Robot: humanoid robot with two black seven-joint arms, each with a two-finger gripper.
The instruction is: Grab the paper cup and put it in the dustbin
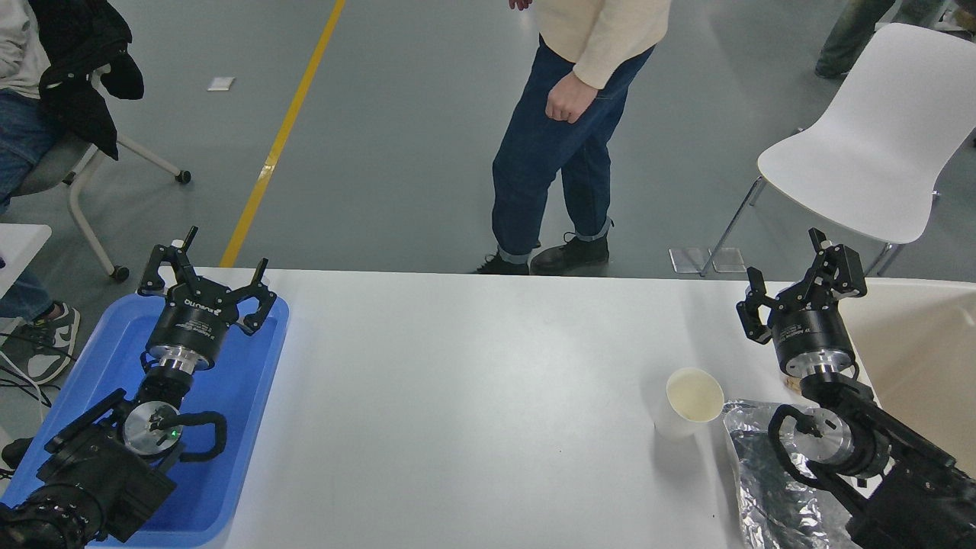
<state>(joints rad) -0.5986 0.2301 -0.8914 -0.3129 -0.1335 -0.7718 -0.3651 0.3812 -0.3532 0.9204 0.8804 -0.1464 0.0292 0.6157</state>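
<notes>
One paper cup (690,410) stands upright, mouth up, on the white tabletop (473,396), touching the foil tray's (770,480) left edge; it sits nearer the camera than the right pincer (793,286) and to its left, well apart from the left pincer (206,278) parked over the blue tray (252,427). Right pincer is released, holding nothing and nearest the cup; left is released too. One dustbin (923,343) lies just right of the right pincer; one cup, one foil tray, one blue tray.

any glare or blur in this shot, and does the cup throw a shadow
Head view: sharp overall, lighting soft and even. The paper cup casts only a faint shadow on the white table. The silver foil tray shows bright crinkled highlights. The dustbin at the right edge looks pale, slightly washed out.
</notes>
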